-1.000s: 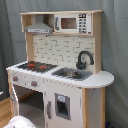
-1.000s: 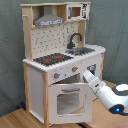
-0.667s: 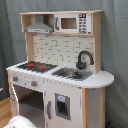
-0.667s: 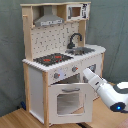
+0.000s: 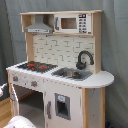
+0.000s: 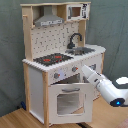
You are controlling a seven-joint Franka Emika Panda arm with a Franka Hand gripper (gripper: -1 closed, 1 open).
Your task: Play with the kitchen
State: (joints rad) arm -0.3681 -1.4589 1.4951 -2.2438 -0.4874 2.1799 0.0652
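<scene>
Kitchen [image 6: 57, 65] — gripper [image 6: 84, 68] out in front of it.

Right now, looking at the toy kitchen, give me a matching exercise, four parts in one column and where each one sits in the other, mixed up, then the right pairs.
Parts:
1. hob
2. microwave
3. hood
4. tap

Places:
A. on the top shelf, beside the hood
B. on the worktop, beside the sink
C. standing at the back edge of the sink
D. up top, directly above the hob

Right pairs: 1-B, 2-A, 3-D, 4-C
</scene>
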